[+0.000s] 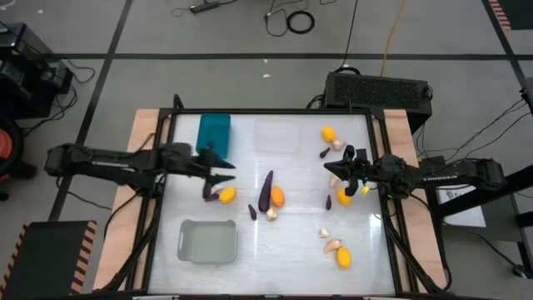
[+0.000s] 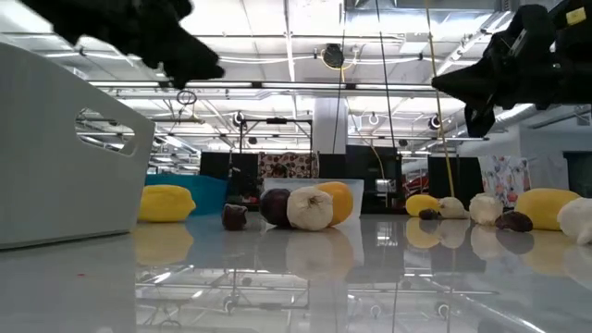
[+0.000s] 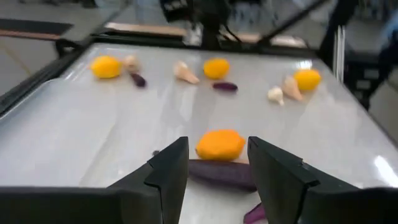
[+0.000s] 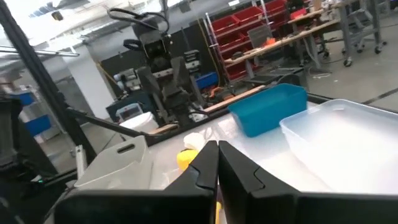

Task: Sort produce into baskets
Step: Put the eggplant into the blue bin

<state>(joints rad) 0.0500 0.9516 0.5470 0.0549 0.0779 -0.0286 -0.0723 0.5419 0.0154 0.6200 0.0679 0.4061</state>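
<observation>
Produce lies scattered on the white table: yellow-orange ovals (image 1: 226, 194) (image 1: 343, 197), a long purple eggplant (image 1: 266, 190), and garlic bulbs (image 1: 271, 214). The teal basket (image 1: 214, 133) and the clear basket (image 1: 276, 136) stand at the far side, and the grey basket (image 1: 208, 240) at the near left. My left gripper (image 1: 227, 172) hangs open above the table, left of centre. In the left wrist view an orange piece (image 3: 219, 144) and an eggplant (image 3: 221, 174) lie on the table beyond its fingers. My right gripper (image 1: 331, 167) is shut with nothing in it, raised at the right and pointing toward the table's left.
More produce lies at the far right (image 1: 328, 133) and the near right (image 1: 342, 258). The table's dark frame (image 1: 379, 208) runs along its sides. A black box (image 1: 379, 87) stands beyond the far edge. Bare table lies between the grey basket and the near-right pieces.
</observation>
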